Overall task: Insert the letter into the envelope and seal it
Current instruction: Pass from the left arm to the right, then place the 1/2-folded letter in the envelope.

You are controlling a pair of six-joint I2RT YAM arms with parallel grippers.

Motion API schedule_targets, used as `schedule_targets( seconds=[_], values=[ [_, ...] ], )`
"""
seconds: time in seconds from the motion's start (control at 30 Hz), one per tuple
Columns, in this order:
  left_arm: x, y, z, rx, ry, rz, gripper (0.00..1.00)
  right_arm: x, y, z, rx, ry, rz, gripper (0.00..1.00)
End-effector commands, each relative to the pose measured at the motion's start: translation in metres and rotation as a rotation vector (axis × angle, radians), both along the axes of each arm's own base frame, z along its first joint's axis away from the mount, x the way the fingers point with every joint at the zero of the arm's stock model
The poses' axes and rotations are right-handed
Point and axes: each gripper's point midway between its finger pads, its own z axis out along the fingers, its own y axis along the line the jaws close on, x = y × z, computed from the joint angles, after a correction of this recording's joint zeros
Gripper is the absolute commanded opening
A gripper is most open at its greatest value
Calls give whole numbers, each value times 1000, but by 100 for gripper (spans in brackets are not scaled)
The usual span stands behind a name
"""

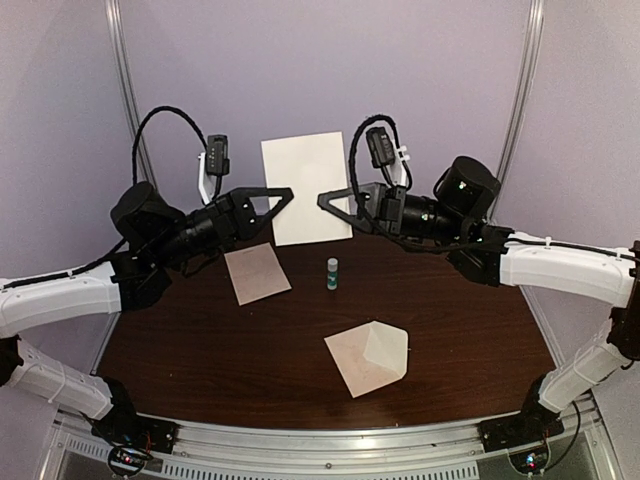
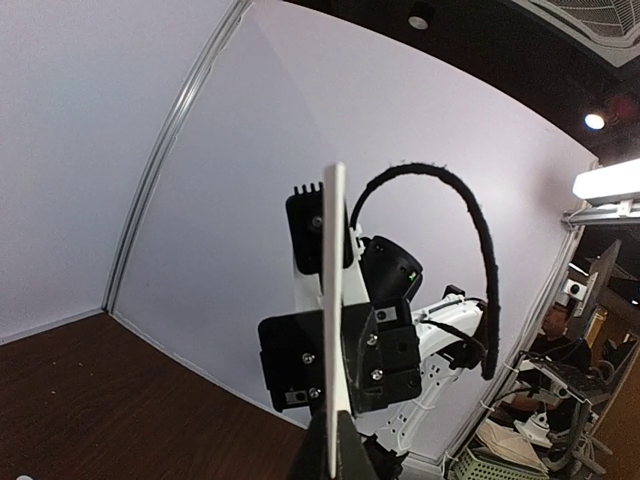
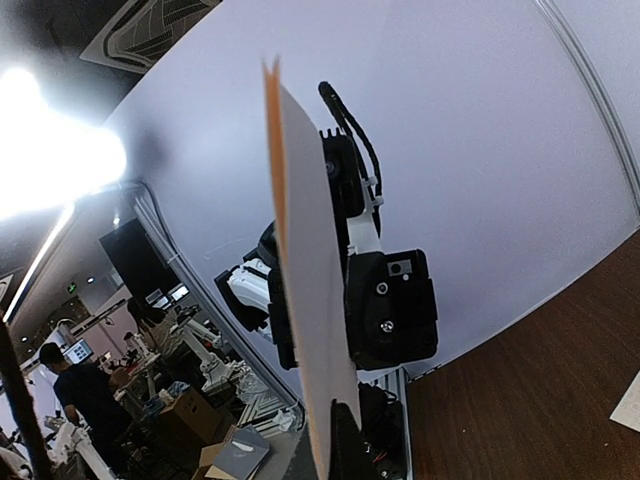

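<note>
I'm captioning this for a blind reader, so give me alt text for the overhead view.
Two robot arms hold a white sheet upright between them, left claw and right claw each pinching a side. On the dark table lie an open envelope, a pink paper and a small bottle.

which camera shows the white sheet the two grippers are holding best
Top external: the white sheet shows its full face there, pinched at its side edges by the left gripper and right gripper. Both wrist views catch it only edge-on, as a thin strip.
</note>
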Motion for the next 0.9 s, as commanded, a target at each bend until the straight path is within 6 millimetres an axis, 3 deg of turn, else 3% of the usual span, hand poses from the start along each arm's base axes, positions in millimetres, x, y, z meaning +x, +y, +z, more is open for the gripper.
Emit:
schedule_targets(
  seconds=[0.0, 0.07, 0.17, 0.23, 0.3, 0.53, 0.73, 0.87],
  values=[
    [0, 2, 10, -16, -35, 20, 0, -4, -5, 19, 43, -40, -18, 0],
    [6, 1, 4, 7, -12, 47, 2, 0, -8, 20, 35, -45, -57, 0],
    [23, 2, -15, 70, 58, 131, 35, 13, -15, 12, -22, -27, -157, 0],
    [36, 4, -34, 123, 116, 198, 50, 27, -25, -3, -96, 11, -239, 0],
    [43, 5, -54, 174, 165, 234, 56, 39, -39, -24, -181, 54, -308, 0],
    [50, 1, -150, 344, 464, 265, 57, 61, -106, -126, -537, 264, -466, 0],
    [33, -17, -200, 397, 637, 236, 54, 49, -136, -213, -764, 425, -437, 0],
    [26, -30, -229, 424, 745, 209, 52, 41, -147, -249, -862, 469, -419, 0]
  ],
)
